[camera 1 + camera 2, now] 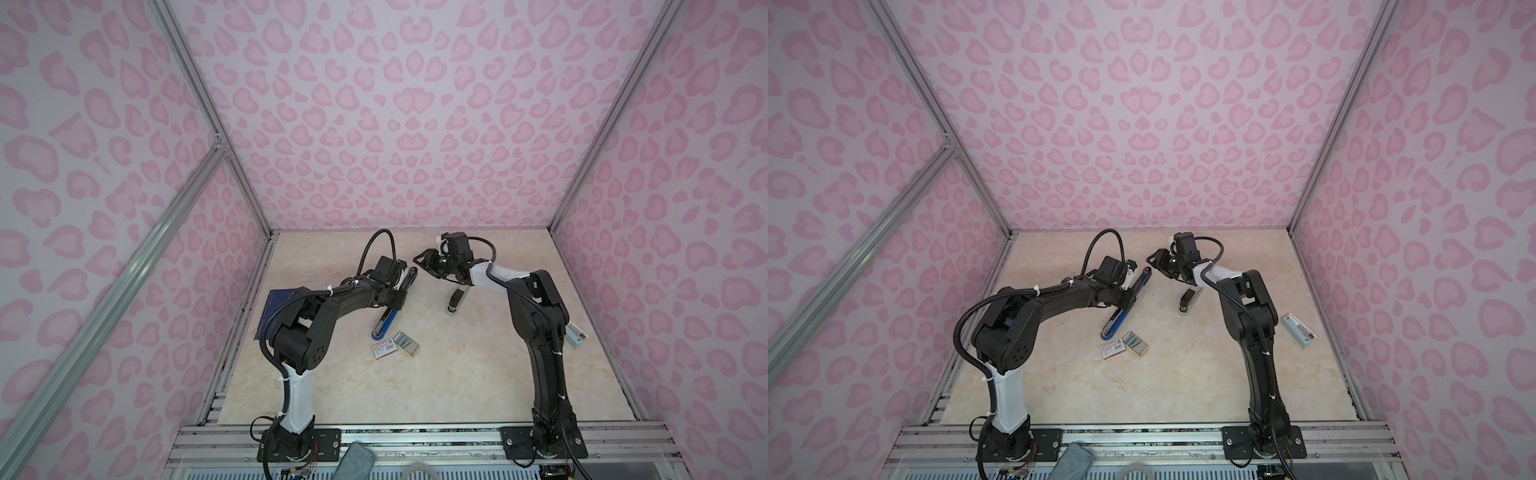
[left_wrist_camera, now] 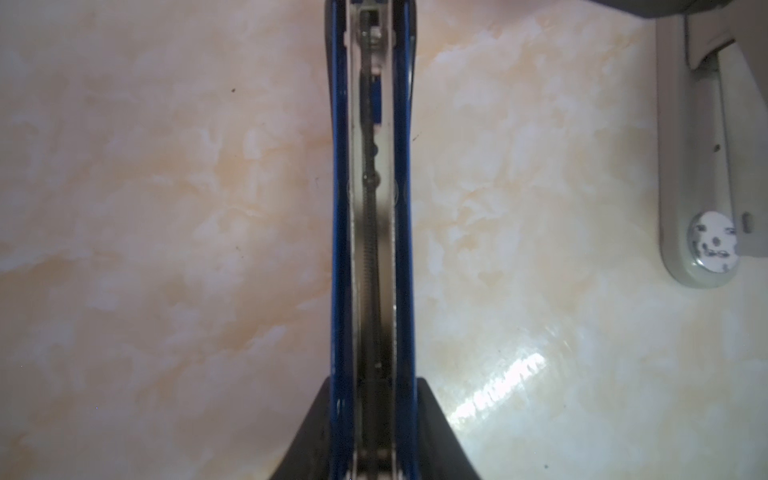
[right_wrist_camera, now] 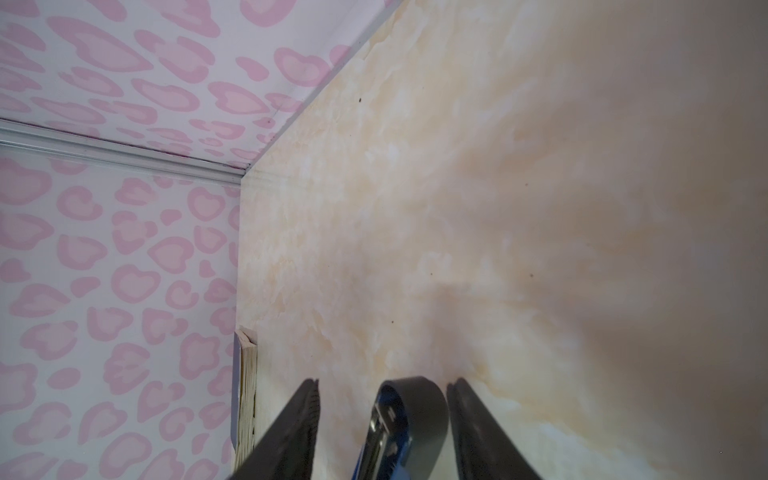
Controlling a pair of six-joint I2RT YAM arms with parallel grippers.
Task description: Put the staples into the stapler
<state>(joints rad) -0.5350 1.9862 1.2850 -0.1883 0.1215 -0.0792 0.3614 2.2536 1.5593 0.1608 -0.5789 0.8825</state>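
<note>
The blue stapler (image 1: 384,324) (image 1: 1115,322) lies hinged open near the table's middle, one end on the table and the other raised toward the back. My left gripper (image 1: 397,291) (image 2: 374,380) is shut on its sides; the bare metal channel (image 2: 372,249) runs between the fingers. My right gripper (image 1: 426,266) (image 3: 383,384) is open around the stapler's raised grey-capped tip (image 3: 419,411), with one finger close beside the cap and a gap to the other. The staples (image 1: 406,341) (image 1: 1136,343) lie as grey strips in a tray beside the white red-labelled box (image 1: 384,348) (image 1: 1113,348).
A second, grey and black stapler (image 1: 455,300) (image 2: 698,208) stands under my right wrist. A pale grey oblong object (image 1: 1298,330) lies at the right edge. A dark blue booklet (image 1: 276,307) (image 3: 247,395) sits by the left wall. Pink-patterned walls close three sides.
</note>
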